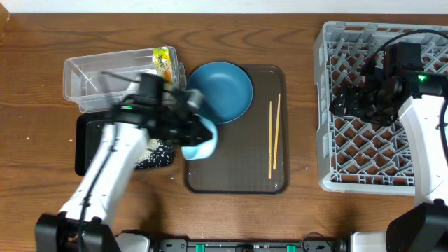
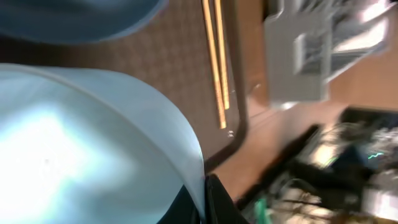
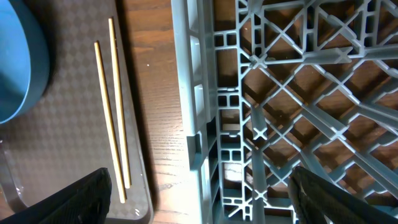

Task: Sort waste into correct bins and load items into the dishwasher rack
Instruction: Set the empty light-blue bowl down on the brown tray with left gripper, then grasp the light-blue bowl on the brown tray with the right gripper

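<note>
Bowl [image 1: 203, 143], pinched by its rim in the shut left pincer [image 1: 190, 126], hangs tilted over the tray's [image 1: 238, 164] left edge, apparently for tipping into the black tray [image 1: 91, 147] left of the tray, while the right pincer [image 3: 205, 202] hovers wide open and empty over the rack [image 1: 329, 140], right of the tray.

We read the tabletop [image 1: 301, 42] as brown wood grain, low sheen. The rack [image 1: 326, 105] at its right edge is grey moulded plastic, matt. The serving tray [image 1: 238, 171] is brown with a fine chequered texture, matt. The plate [image 1: 220, 89] is dark blue, smooth, slightly glossy. The bowl [image 1: 203, 143] is light blue, smooth, soft sheen. The chopsticks [image 1: 274, 136] are pale bare wood. The tub [image 1: 91, 73] is clear glossy plastic. The black tray [image 1: 85, 150] is matt. The wrapper [image 1: 164, 61] is shiny printed film.
</note>
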Robot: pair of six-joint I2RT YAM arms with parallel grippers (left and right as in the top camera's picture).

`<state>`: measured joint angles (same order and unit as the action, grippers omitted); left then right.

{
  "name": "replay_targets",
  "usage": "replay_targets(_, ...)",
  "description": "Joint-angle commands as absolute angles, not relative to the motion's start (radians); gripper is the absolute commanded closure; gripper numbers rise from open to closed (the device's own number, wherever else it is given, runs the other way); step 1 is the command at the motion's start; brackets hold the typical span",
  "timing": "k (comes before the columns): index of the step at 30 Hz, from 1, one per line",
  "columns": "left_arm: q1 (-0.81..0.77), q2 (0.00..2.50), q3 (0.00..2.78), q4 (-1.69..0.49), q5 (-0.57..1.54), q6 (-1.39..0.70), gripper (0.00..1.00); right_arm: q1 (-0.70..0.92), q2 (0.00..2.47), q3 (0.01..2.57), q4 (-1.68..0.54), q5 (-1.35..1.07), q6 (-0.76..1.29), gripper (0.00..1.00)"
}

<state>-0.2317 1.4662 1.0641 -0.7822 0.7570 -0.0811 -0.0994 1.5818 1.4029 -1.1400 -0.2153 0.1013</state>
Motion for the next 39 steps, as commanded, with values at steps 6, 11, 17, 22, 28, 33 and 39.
replay_targets(6, -0.556, 1.593, 1.071, -0.568, 0.448, -0.276, 0.94, -0.099, 1.584, 1.401, -1.140, -0.213, 0.088, 0.10)
replay_targets(11, -0.645, 1.663, 1.071, -0.496, 0.395, -0.321, 0.93, -0.099, 1.584, 1.401, -1.141, -0.213, 0.088, 0.10)
replay_targets(17, -0.657, 1.673, 1.072, -0.487, 0.368, -0.319, 0.83, -0.099, 1.584, 1.401, -1.140, -0.213, 0.088, 0.10)
replay_targets(22, -0.623, 1.665, 1.080, -0.498, 0.369, -0.316, 0.67, -0.096, 1.584, 1.401, -1.134, -0.214, 0.088, 0.11)
replay_targets(28, -0.521, 1.573, 1.093, -0.630, 0.368, -0.315, 0.64, -0.039, 1.582, 1.401, -1.110, -0.222, 0.060, 0.11)
replay_targets(33, -0.378, 1.441, 1.093, -0.787, 0.281, -0.311, 0.60, 0.072, 1.582, 1.401, -1.079, -0.252, 0.027, 0.12)
replay_targets(39, -0.205, 1.322, 1.093, -0.925, 0.166, -0.312, 0.53, 0.245, 1.607, 1.398, -1.036, -0.250, 0.020, 0.18)
